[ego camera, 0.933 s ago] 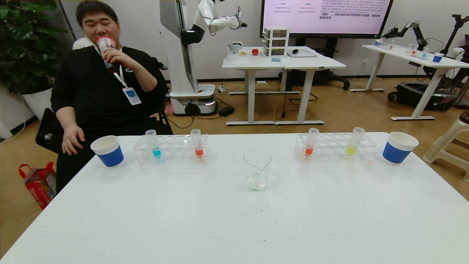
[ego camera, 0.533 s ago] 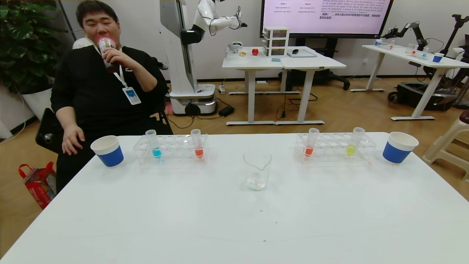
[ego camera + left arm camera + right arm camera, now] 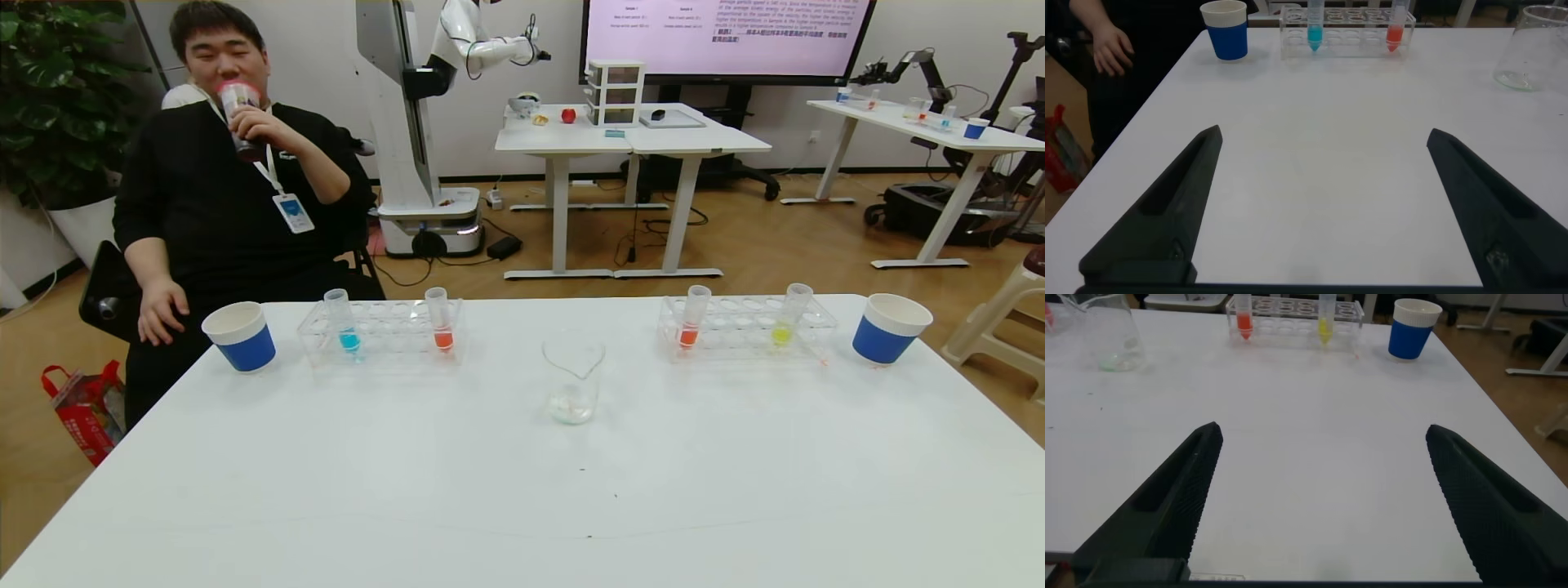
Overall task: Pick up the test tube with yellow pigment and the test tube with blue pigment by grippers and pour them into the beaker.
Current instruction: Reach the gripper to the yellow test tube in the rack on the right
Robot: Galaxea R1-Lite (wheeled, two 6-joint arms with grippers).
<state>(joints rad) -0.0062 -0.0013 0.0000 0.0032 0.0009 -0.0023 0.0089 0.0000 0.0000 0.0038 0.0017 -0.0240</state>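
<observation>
1. Confirm the start state. The left gripper (image 3: 1323, 204) hangs low over the bare table (image 3: 522, 490) with its jaws spread wide and nothing between them. The right gripper (image 3: 1319, 498) is the same: spread wide, unloaded. Neither arm shows in the head view.

2. Locate the beaker (image 3: 573, 382). It stands ahead of both grippers, between them, nearer than either rack. It appears empty apart from a pale residue at the base. Treat it as fragile glass that probably slides if knocked; do not nudge it with a tube.

3. Locate the blue tube (image 3: 1315, 23). It stands upright in the left rack (image 3: 381, 331), well ahead of the left gripper, beside an orange tube (image 3: 1395, 24) you must leave alone.

4. Locate the yellow tube (image 3: 1325, 317). It stands upright in the right rack (image 3: 747, 327), well ahead of the right gripper, leaning slightly, near another orange tube (image 3: 1243, 317).

5. Expect both tubes to be light, stiff and smooth, so likely slippery. Close on the clear upper wall just below the flared rim, above the rack. Lift straight up to clear the hole.

6. Farthest out, a blue cup (image 3: 239, 336) sits beyond each rack's outer end. Ignore both.
</observation>
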